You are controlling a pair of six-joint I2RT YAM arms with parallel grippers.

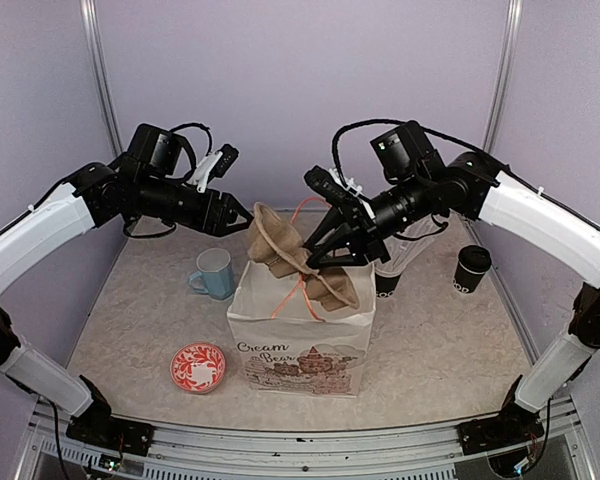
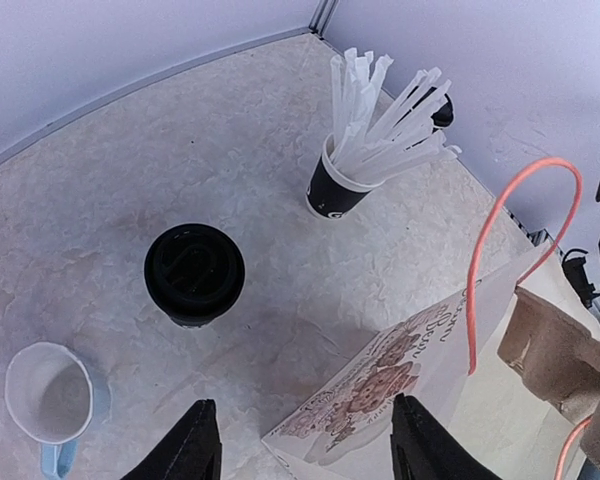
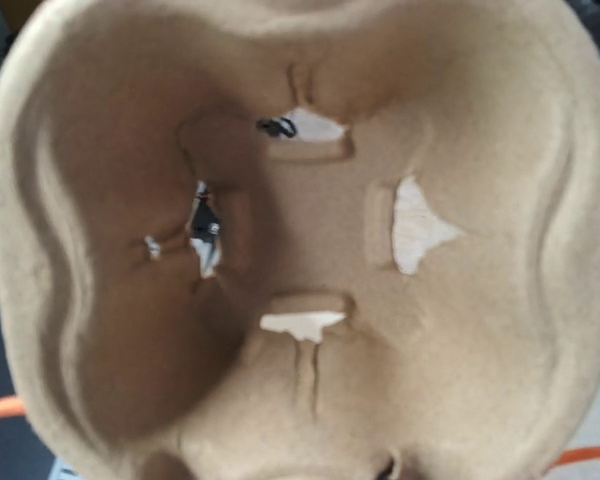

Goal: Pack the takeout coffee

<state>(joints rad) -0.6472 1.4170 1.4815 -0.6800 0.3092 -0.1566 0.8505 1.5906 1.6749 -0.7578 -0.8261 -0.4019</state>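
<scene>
The cup, lidded, stands upright on the table at far right, well apart from the bag. The right gripper grips the carrier, which is tilted over the bag's mouth among the orange handles. The left gripper hangs wide and empty. The carrier likely needs levelling, then threading past the handles and seating flat.

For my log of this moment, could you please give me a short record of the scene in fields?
bag: printed paper, upright, open, mid-table
carrier: pulp cup tray, tilted over the bag's mouth
right fingers: shut on the carrier
left fingers: open, empty
takeout coffee: lidded black cup, on the table, unpacked
second lidded cup: between blue mug and straw cup
red dish: left of the bag
</scene>
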